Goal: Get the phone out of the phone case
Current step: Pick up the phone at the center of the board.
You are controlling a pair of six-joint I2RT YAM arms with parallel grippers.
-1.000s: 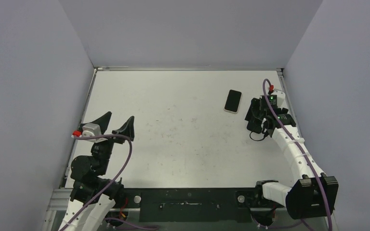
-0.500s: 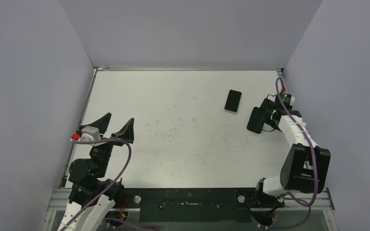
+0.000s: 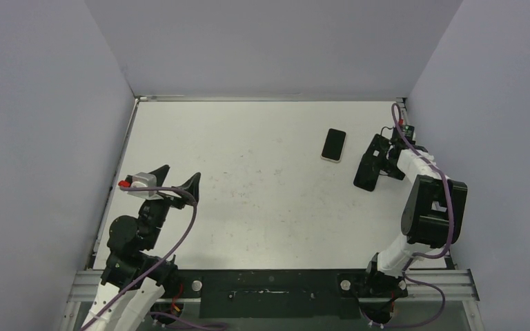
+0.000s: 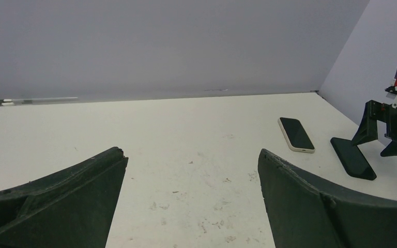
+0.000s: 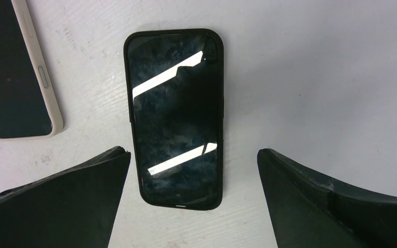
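A black phone-shaped item with a black rim (image 5: 176,116) lies flat, glossy face up, at the table's far right (image 3: 363,181). I cannot tell whether it is a cased phone or an empty case. A second phone with a cream edge (image 3: 333,145) lies just left of it, screen up, also in the right wrist view (image 5: 15,77) and the left wrist view (image 4: 295,134). My right gripper (image 5: 190,151) is open and empty, hovering over the black item's near end (image 3: 376,160). My left gripper (image 3: 179,172) is open and empty at the near left (image 4: 191,151).
The white table (image 3: 262,193) has scuff marks in the middle. Grey walls close it in at the left, back and right. The right arm's elbow (image 3: 433,210) stands folded near the right wall.
The right arm has reached lower and its wrist has swung toward the right wall, with the open gripper still over the black item. The left gripper has shifted a little right and nearer.
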